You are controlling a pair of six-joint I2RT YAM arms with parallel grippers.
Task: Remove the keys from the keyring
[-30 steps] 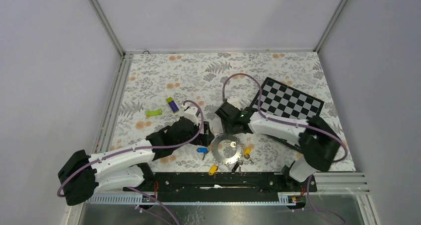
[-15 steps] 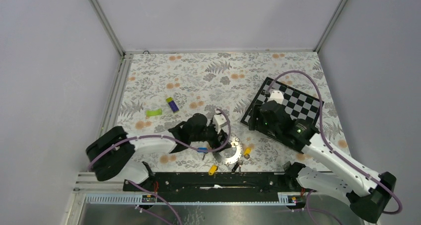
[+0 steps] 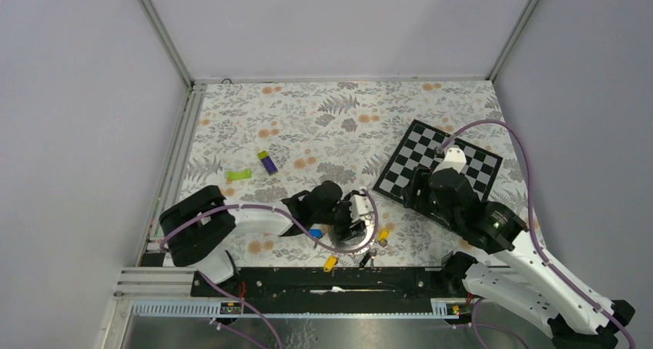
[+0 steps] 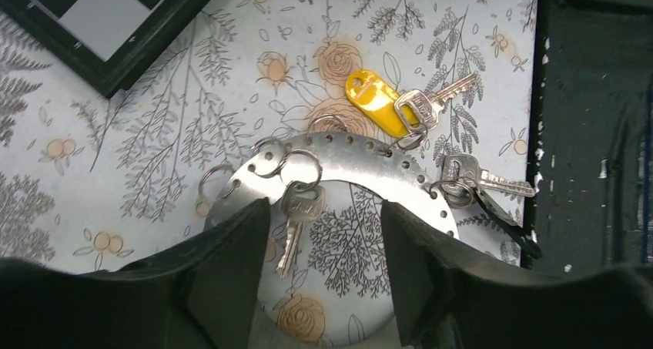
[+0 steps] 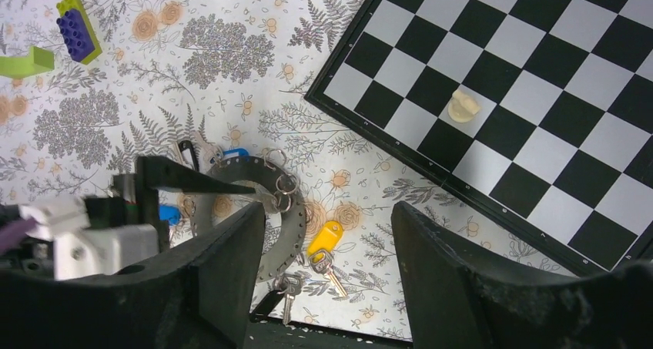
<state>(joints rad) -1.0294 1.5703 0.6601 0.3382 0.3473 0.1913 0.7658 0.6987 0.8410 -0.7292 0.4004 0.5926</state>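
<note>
The keyring (image 4: 346, 155) is a flat grey metal ring lying on the floral mat near the front edge; it also shows in the top view (image 3: 363, 239) and the right wrist view (image 5: 296, 214). Keys hang from small rings on it: a silver key (image 4: 296, 219) inside the hole, a yellow-tagged key (image 4: 375, 102), a silver key with a black tag (image 4: 471, 181), and a blue tag (image 3: 314, 233). My left gripper (image 4: 323, 276) is open and low over the ring, its fingers straddling the hole. My right gripper (image 5: 331, 287) is open and empty, raised beside the chessboard.
A chessboard (image 3: 443, 160) with a cream piece (image 5: 463, 106) lies at the right. A purple-and-green block (image 3: 267, 162) and a green piece (image 3: 239, 175) lie at the left. A black rail (image 4: 593, 133) runs along the near edge, close to the keys.
My left gripper has moved right, onto the keyring. My right arm has pulled back from the ring and risen by the chessboard.
</note>
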